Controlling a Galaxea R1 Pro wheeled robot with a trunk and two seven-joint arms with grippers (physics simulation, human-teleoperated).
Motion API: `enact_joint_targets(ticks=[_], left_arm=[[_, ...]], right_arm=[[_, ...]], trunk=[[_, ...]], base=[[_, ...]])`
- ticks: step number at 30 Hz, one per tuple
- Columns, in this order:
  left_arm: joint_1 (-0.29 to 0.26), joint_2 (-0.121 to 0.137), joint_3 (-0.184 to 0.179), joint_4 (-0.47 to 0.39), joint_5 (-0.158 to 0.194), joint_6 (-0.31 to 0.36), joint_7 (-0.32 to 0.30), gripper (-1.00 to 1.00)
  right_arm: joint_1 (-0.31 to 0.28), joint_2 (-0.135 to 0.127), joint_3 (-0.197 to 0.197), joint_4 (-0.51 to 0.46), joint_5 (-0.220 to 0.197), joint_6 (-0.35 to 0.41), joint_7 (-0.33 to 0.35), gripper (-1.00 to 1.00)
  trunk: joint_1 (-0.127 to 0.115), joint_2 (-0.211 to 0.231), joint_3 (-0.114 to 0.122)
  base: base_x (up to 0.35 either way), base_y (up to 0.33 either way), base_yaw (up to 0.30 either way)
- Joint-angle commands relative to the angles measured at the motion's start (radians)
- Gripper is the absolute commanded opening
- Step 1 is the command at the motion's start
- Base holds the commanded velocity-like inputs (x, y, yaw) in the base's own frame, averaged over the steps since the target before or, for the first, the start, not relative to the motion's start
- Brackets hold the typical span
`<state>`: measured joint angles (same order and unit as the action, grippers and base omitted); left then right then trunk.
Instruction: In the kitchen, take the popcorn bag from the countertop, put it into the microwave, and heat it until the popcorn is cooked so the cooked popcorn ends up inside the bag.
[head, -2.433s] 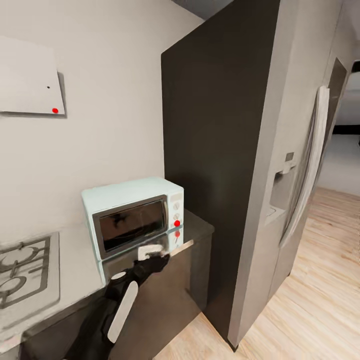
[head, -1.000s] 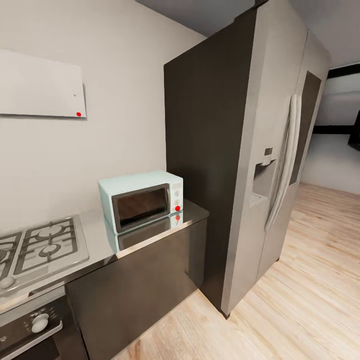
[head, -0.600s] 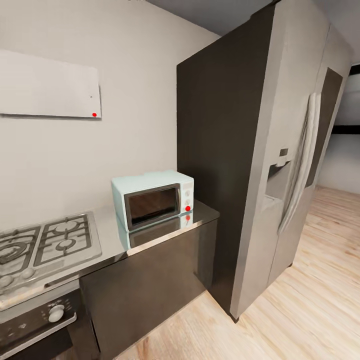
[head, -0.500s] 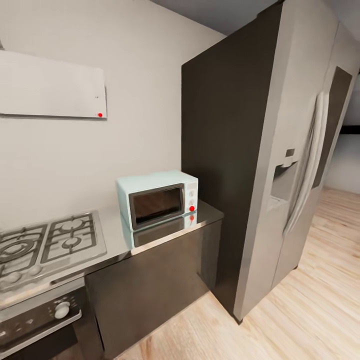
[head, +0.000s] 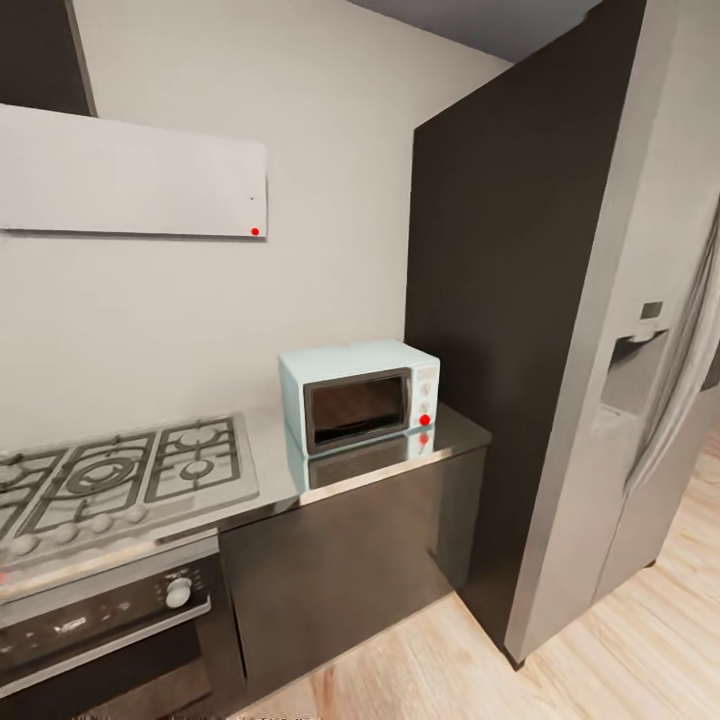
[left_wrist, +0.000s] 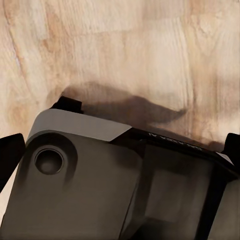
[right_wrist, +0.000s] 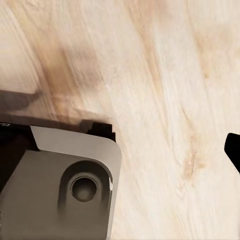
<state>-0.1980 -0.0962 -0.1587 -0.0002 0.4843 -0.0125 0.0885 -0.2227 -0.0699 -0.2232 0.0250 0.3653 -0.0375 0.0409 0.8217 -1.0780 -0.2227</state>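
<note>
We list first the small pale mint-blue microwave (head: 361, 395), set just below the head view's centre, its dark glass door closed and its white side panel carrying a lit red dot at the lower end. It stands on the glossy grey steel tabletop (head: 455, 438), which mirrors its front, and it sits near that tabletop's right-hand end, close beside the tall dark side wall of the grey double-door refrigerator (head: 610, 330) along the frame's right. Whether a bag lies behind the dark glass, we cannot tell.

Left of the microwave, on the same surface, we record a steel gas hob with dark grates (head: 125, 478) in the lower left of the frame. Below it sits a dark built-in oven with a pale round knob (head: 100, 625). Dark glossy cabinet fronts (head: 345, 560) run under the microwave. In the upper left, a flat pale wall panel (head: 130, 172) carries a small red dot at its lower right corner. Light wood flooring (head: 640, 650) fills the lower right corner.

In each wrist view we see light wood floor planks and grey-and-black robot bodywork (left_wrist: 120, 185) below, with dark finger tips at the picture's edges. Whether the fingers of either arm are released or clenched, we cannot tell.
</note>
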Motion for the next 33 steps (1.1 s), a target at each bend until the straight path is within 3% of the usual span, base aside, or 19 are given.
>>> enact_joint_targets(ticks=[1,33], left_arm=[[-0.001,0.000,-0.008,0.000,0.008,-0.001,0.004,1.00],[-0.001,0.003,-0.008,0.000,0.011,-0.001,0.004,1.00]], right_arm=[[-0.001,0.000,-0.008,0.003,0.007,-0.004,0.002,1.00],[-0.001,-0.001,-0.008,0.004,-0.002,-0.002,0.002,1.00]], trunk=[[0.000,-0.001,-0.001],[0.000,-0.001,-0.001]], base=[[0.000,0.000,0.275],[0.000,0.000,0.276]])
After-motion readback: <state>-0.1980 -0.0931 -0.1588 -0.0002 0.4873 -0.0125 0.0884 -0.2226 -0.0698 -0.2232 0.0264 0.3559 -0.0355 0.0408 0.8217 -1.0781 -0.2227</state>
